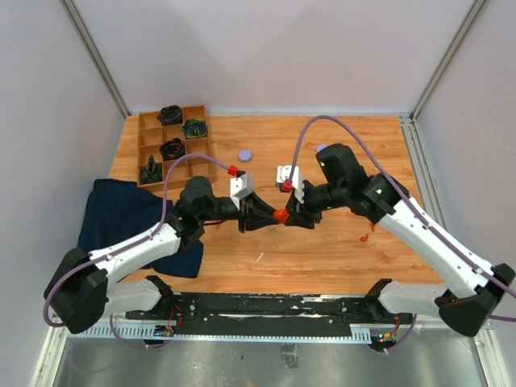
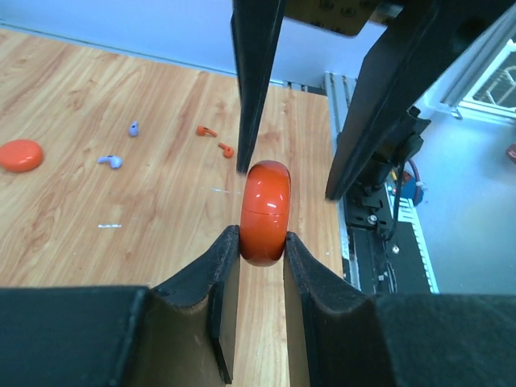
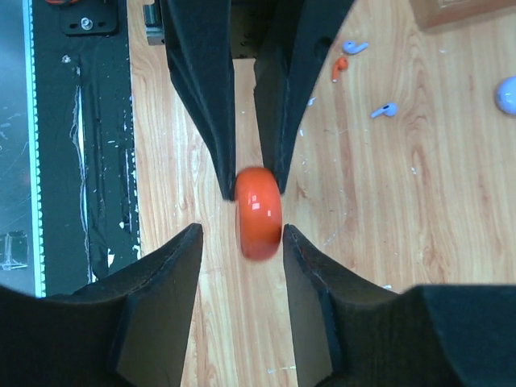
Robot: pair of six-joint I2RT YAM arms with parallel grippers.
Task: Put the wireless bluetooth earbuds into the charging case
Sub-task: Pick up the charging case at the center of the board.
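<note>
The orange-red charging case (image 2: 266, 214) is held on edge over the middle of the desk (image 1: 322, 258), a little nearer the near edge than the far one. It is clamped between the fingers of the left gripper (image 2: 262, 242), whose pads are pressed against both flat faces. The case is shut, and its seam is seen as a thin line across the rounded rim. The right gripper (image 3: 242, 242) is set opposite, with its fingers apart on either side of the case and a gap left between one pad and the case.

No earbud is seated in the case. In the left wrist view, two lavender earbuds (image 2: 110, 161) and two orange-red earbuds (image 2: 205, 131) are seen lying loose on the desk toward its right side, well apart from the case, with an orange-red disc (image 2: 20, 155) beside them. In the right wrist view, another lavender pair (image 3: 384, 109) and a single orange-red earbud (image 3: 340, 66) are seen on the left side, near a corner of the wooden compartment tray (image 1: 150, 147). A lavender disc (image 1: 244, 154) lies close to the tray.

Black coiled bundles (image 1: 171, 149) are held in the tray's compartments at the far left corner. A dark blue cloth (image 1: 121, 214) is spread along the left edge.
</note>
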